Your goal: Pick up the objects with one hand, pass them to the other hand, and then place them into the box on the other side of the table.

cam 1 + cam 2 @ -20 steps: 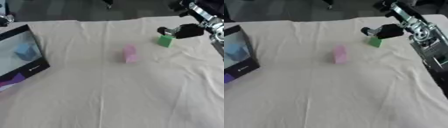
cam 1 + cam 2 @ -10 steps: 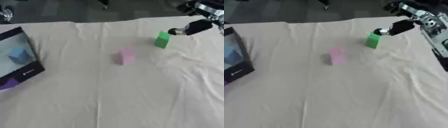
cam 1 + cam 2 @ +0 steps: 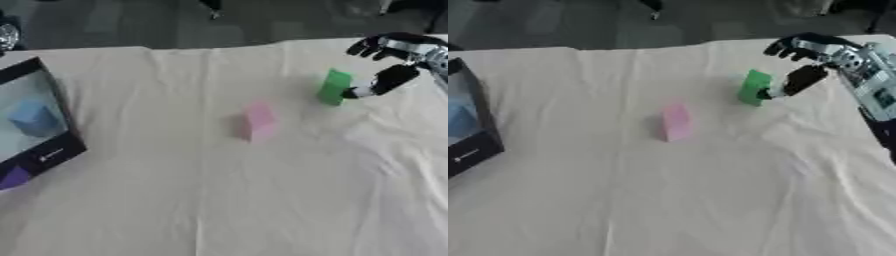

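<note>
A green block [image 3: 334,86] stands upright on the cream cloth at the right. My right hand [image 3: 820,57] is just to its right, open, the thumb tip touching or nearly touching the block's lower right side, the other fingers spread above and behind it. A pink block [image 3: 259,121] stands near the middle of the cloth. The black box [image 3: 52,150] sits at the left edge, with a blue object [image 3: 33,118] inside and a purple object [image 3: 12,177] at its near corner. A bit of my left hand shows at the top left edge.
The cream cloth [image 3: 219,200] covers the table and has wrinkles at the right. The table's far edge runs along the top, with dark floor beyond it.
The whole picture has shifted, so the head has moved. My right hand has come down to the green block, which now stands beside the thumb.
</note>
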`<state>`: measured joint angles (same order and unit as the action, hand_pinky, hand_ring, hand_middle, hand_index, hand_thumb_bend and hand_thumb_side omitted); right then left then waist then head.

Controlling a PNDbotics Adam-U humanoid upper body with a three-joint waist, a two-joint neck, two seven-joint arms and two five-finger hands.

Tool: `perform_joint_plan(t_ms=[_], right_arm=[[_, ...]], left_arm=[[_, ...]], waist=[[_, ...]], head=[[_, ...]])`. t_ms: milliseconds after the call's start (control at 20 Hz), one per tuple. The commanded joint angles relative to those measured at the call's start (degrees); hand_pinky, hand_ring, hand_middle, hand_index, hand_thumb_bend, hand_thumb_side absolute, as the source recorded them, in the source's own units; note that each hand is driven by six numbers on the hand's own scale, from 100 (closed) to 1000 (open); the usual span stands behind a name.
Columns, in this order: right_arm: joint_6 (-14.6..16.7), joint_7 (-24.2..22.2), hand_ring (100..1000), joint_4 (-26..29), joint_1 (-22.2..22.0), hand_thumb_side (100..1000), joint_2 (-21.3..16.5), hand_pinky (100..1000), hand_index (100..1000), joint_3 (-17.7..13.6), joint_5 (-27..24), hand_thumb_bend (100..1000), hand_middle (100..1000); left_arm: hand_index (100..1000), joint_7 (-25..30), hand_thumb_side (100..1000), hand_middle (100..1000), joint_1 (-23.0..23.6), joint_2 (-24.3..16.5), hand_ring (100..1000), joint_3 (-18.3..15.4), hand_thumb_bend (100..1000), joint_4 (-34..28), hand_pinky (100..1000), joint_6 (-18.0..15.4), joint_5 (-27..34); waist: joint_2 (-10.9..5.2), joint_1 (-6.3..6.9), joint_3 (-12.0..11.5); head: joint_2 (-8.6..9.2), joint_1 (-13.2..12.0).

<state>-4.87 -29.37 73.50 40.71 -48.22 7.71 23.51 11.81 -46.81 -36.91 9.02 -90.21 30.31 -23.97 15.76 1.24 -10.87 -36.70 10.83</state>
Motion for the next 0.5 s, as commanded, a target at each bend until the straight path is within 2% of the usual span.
perform_joint_plan(t_ms=[50, 150, 200, 300, 500], right_arm=[[0.49, 0.57, 909, -1.13, 1.43, 286, -2.48, 903, 878, -1.34, 1.76, 595, 865], [0.22, 1.63, 907, -1.75, 1.64, 288, -2.46, 901, 878, -1.54, 2.75, 599, 863], [-0.14, 2.35, 903, -2.13, 1.75, 287, -2.45, 897, 876, -1.71, 3.16, 572, 861], [-1.06, 4.04, 899, -2.95, 1.94, 295, -2.41, 897, 876, -1.93, 4.02, 619, 857], [-2.8, 7.32, 894, -3.97, 2.16, 296, -2.41, 895, 871, -2.12, 6.34, 640, 851]], left_arm=[[793, -0.66, 487, 746, -1.32, -1.73, 772, -0.73, 225, -1.22, 861, 0.25, 0.55], [792, -0.87, 487, 745, -1.46, -1.8, 772, -0.71, 232, -1.34, 860, 0.53, 0.72], [791, -0.93, 487, 744, -1.54, -1.85, 772, -0.67, 233, -1.4, 860, 0.62, 0.78], [788, -1.0, 489, 743, -1.66, -1.95, 771, -0.65, 238, -1.62, 859, 0.73, 0.92], [784, -1.02, 501, 741, -1.65, -2.19, 771, -0.65, 243, -1.85, 858, 1.0, 1.23]], waist=[[0.08, -0.62, -0.38], [0.51, -0.58, -0.74], [0.74, -0.54, -0.95], [1.15, -0.49, -1.4], [1.87, -0.44, -1.94]], head=[[1.19, 0.82], [1.37, 1.15], [1.49, 1.32], [1.78, 1.54], [2.26, 2.2]])
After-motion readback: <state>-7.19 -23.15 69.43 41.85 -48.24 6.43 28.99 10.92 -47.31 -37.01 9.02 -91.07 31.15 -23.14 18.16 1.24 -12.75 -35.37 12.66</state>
